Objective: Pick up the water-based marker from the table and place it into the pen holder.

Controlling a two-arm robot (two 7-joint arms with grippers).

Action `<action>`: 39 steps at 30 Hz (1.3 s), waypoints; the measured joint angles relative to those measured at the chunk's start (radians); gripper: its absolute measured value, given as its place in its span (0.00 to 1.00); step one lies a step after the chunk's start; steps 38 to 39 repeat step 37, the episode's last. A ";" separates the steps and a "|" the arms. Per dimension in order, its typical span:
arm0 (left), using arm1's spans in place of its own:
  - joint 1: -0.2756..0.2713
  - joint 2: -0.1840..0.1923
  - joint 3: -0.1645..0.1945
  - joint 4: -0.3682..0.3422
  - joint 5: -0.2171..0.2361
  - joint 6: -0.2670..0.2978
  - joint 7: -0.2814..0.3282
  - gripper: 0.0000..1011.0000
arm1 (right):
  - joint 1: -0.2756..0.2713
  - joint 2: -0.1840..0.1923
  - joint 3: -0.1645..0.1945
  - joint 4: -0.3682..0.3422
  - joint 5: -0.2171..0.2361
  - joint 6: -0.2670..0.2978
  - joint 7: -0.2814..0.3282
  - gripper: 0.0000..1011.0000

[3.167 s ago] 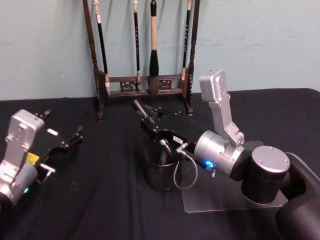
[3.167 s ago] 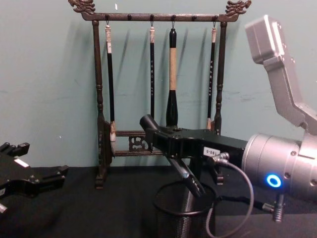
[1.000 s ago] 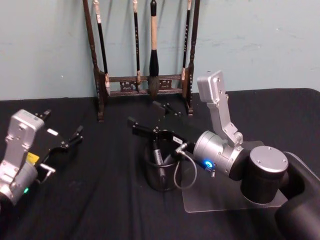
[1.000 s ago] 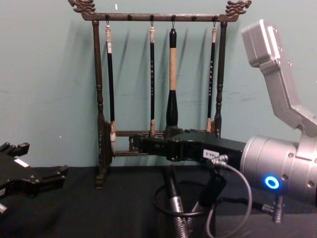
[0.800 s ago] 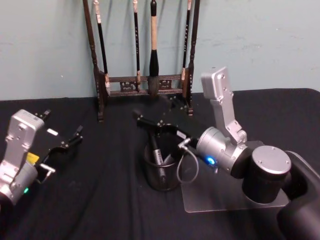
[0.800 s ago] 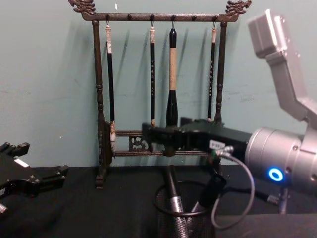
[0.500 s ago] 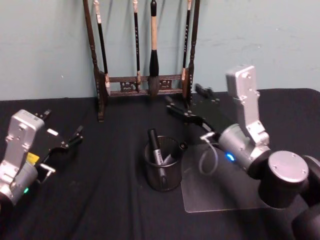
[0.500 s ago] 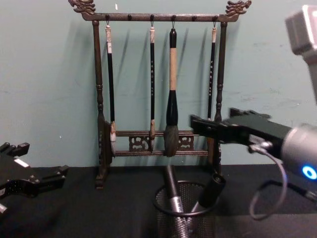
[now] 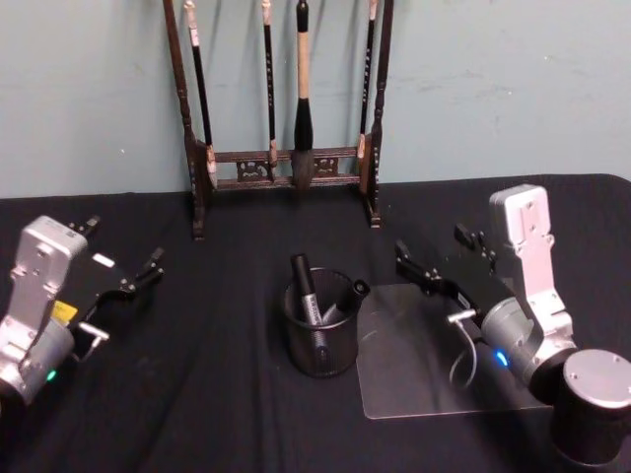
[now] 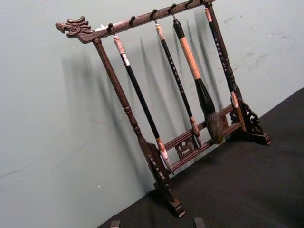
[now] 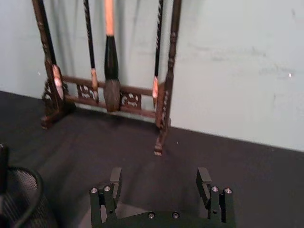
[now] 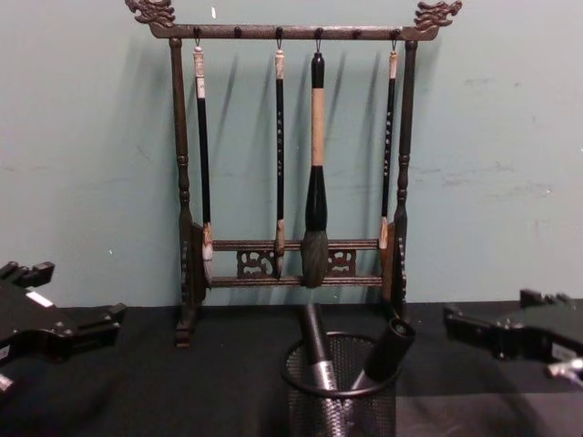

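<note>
Head view shows the marker [image 9: 307, 287] leaning in the pen holder [image 9: 320, 338] — right gripper [image 9: 441, 255] jaws apart, left gripper [image 9: 126, 260] likewise — a stray swing could topple it

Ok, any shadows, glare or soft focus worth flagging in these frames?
Chest view: the tall dark wooden brush rack throws faint doubled shadows on the green wall. Head view: the clear plastic sheet on the black cloth table shows pale sheen. Right wrist view: the rack looks soft.

Two markers [image 9: 308, 291] in holder [image 9: 320, 353], four hung brushes [image 12: 315, 173]
</note>
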 joint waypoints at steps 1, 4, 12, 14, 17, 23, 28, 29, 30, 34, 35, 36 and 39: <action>0.000 0.000 0.000 0.000 0.000 0.000 0.000 0.99 | -0.006 -0.005 0.005 0.010 -0.007 0.003 -0.004 0.99; 0.000 0.000 0.000 0.000 0.000 0.000 0.000 0.99 | -0.008 -0.012 0.009 0.020 -0.014 0.003 -0.007 0.99; 0.000 0.000 0.000 0.000 0.000 0.000 0.000 0.99 | -0.009 -0.021 0.016 0.031 -0.025 0.003 -0.009 0.99; 0.000 0.000 0.000 0.000 0.000 0.000 0.000 0.99 | -0.009 -0.021 0.015 0.031 -0.025 0.003 -0.009 0.99; 0.000 0.000 0.000 0.000 0.000 0.000 0.000 0.99 | -0.009 -0.020 0.015 0.031 -0.025 0.003 -0.009 0.99; 0.000 0.000 0.000 0.000 0.000 0.000 0.000 0.99 | -0.009 -0.019 0.014 0.030 -0.024 0.003 -0.009 0.99; 0.000 0.000 0.000 0.000 0.000 0.000 0.000 0.99 | -0.009 -0.019 0.014 0.029 -0.023 0.003 -0.009 0.99; 0.000 0.000 0.000 0.000 0.000 0.000 0.000 0.99 | -0.009 -0.019 0.014 0.029 -0.023 0.003 -0.009 0.99; 0.000 0.000 0.000 0.000 0.000 0.000 0.000 0.99 | -0.009 -0.019 0.014 0.029 -0.023 0.003 -0.009 0.99; 0.000 0.000 0.000 0.000 0.000 0.000 0.000 0.99 | -0.009 -0.018 0.013 0.029 -0.022 0.003 -0.009 0.99; 0.000 0.000 0.000 0.000 0.000 0.000 0.000 0.99 | -0.009 -0.018 0.013 0.029 -0.022 0.003 -0.009 0.99; 0.000 0.000 0.000 0.000 0.000 0.000 0.000 0.99 | -0.009 -0.018 0.013 0.029 -0.022 0.003 -0.009 0.99; 0.000 0.000 0.000 0.000 0.000 0.000 0.000 0.99 | -0.009 -0.018 0.013 0.029 -0.022 0.003 -0.009 0.99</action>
